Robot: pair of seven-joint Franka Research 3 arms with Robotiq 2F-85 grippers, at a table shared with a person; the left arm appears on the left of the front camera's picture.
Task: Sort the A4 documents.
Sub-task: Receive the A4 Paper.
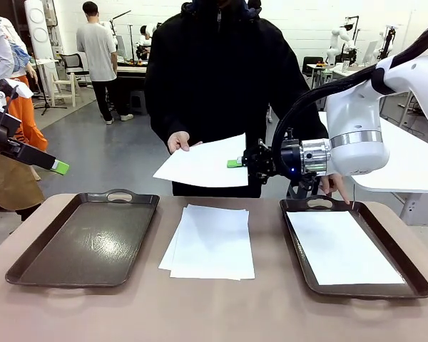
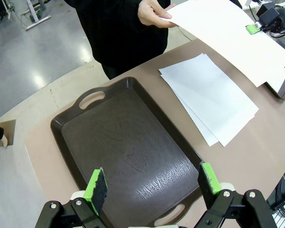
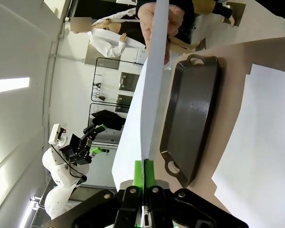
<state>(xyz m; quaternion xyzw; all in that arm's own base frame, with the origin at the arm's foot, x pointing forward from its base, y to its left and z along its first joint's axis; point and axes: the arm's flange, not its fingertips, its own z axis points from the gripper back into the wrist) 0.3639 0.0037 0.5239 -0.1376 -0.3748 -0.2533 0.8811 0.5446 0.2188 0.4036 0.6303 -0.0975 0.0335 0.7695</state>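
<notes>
The table point(image 1: 214, 313) carries a bare left tray point(image 1: 85, 242) by its left edge. A right tray point(image 1: 406, 274) by the right edge holds a single sheet point(image 1: 342, 246). Between them lies the stack of A4 documents point(image 1: 212, 242). Above it, the person's hand point(image 1: 178, 141) offers the held sheet point(image 1: 203, 165). The right gripper point(image 1: 235, 163) is pinched on its edge, and its long axis runs leftward from the fingers. The left gripper point(image 2: 153, 180) hangs spread wide over the left tray.

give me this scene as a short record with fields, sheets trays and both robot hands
held sheet: in the air, pinched at one edge by right hand, other edge in person's hand
left hand: open, over left tray
left tray: bare
right tray: one flat sheet inside
stack: loose sheets on table between trays
</notes>
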